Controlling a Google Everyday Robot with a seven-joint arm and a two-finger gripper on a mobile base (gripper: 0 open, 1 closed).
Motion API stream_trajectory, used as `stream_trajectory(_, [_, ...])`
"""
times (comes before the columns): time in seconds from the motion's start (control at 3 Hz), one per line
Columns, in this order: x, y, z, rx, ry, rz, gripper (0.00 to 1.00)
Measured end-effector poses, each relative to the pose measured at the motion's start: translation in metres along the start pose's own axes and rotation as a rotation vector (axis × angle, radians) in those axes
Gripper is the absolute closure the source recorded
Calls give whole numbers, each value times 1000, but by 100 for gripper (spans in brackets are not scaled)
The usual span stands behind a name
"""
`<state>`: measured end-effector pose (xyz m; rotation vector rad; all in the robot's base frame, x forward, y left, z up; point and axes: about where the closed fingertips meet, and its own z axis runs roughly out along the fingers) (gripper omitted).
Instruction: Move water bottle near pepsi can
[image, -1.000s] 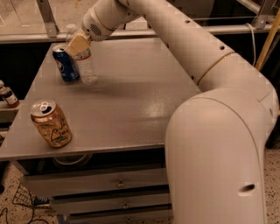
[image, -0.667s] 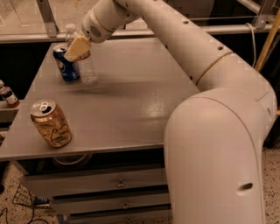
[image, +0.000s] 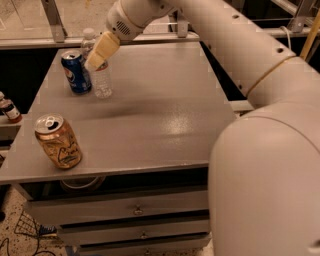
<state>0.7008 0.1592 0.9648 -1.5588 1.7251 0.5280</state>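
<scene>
Rightward by a touch: the gripper (image: 97, 55) has shifted since a second ago, while the water bottle (image: 102, 80) and the pepsi can (image: 76, 72) stand where they were

Near the far left corner of the grey table (image: 165, 100), the water bottle stands just beside the pepsi can, on the can's right. The gripper lies across the bottle's upper part, below the white cap; it does not have hold of the bottle, but whether it is spread apart I cannot tell. Behind it the white arm (image: 240, 50) reaches in from the right. A gold can (image: 57, 141) stands well apart at the near left edge, and a small brown bottle (image: 9, 109) is off the table to the left
</scene>
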Motion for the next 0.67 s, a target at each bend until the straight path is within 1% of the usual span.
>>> stream_trajectory(0.33, [20, -7, -49, 53, 25, 3, 0])
stream_trajectory(0.67, [56, -12, -91, 93, 2, 67, 0])
